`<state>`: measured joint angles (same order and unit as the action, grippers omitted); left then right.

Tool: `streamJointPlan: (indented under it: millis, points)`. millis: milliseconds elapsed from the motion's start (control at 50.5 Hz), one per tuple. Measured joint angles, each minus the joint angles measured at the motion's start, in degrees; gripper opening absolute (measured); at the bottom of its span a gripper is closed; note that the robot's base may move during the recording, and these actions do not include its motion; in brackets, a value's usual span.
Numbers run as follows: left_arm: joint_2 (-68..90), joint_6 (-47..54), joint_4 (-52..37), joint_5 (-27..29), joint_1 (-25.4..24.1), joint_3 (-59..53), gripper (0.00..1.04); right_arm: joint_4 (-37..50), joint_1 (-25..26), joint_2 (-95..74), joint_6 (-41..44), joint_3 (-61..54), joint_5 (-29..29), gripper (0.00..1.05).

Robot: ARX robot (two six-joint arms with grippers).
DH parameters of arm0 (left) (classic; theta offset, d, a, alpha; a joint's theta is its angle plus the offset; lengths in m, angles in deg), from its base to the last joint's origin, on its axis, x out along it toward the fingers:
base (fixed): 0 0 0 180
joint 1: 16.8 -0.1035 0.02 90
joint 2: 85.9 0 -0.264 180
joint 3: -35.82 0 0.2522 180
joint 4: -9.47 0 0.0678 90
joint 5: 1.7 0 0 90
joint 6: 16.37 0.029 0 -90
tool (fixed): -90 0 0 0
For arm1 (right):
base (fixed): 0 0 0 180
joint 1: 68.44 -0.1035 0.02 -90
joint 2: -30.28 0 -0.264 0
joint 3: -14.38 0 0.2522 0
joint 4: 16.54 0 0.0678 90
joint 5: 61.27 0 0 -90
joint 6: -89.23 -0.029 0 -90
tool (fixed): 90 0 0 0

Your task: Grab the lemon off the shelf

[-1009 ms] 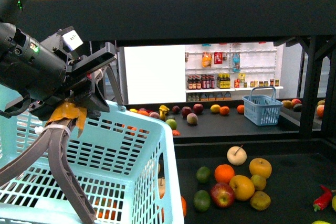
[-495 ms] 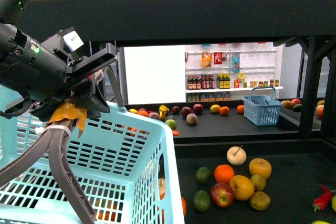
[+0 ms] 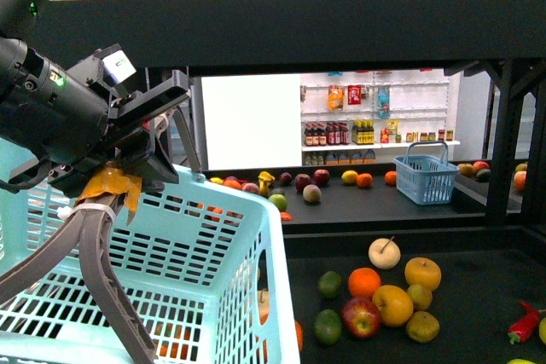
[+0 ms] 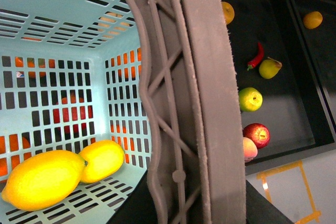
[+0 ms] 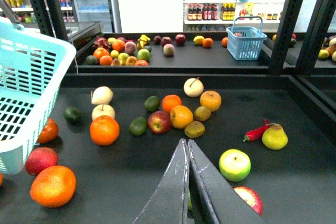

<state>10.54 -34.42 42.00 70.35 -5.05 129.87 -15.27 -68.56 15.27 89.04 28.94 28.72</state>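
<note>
Looking from the front, you see the left gripper clamped on the grey handle of the light blue basket, which fills the lower left and hides much of the shelf tier behind it. Two lemons already lie touching each other on the basket floor in the left wrist view. The right gripper hangs over the black tier with its fingers pressed together, holding nothing. Just beside its tip sit a green apple and a red apple; further off lie a red chilli, a pear, oranges and limes. You cannot tell which yellow fruit in the cluster is a lemon. A small blue basket stands on the far tier.
</note>
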Motion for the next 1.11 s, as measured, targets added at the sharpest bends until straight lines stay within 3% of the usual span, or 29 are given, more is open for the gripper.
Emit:
streamJointPlan:
  millis: [297,416,752,1069,1108]
  points:
    - [0.00,0.00,0.00,0.00,0.00,-0.02,0.17,-4.85,0.00,4.85,0.00,0.00,0.00,0.02]
    - [0.00,0.00,0.00,-0.02,0.00,0.00,0.17,-14.19,0.00,12.28,0.00,0.02,0.00,0.02]
    - [0.13,0.02,0.00,0.09,0.00,0.00,0.17,-14.91,0.00,14.73,0.02,0.02,0.02,0.02]
    - [0.13,0.13,-0.02,-0.02,0.00,0.00,0.17,-14.93,0.00,14.73,0.02,0.02,0.02,0.52]
    - [0.11,-3.39,-5.77,-5.09,-0.39,-1.68,0.17,-14.93,0.00,14.73,0.02,0.02,0.02,0.62]
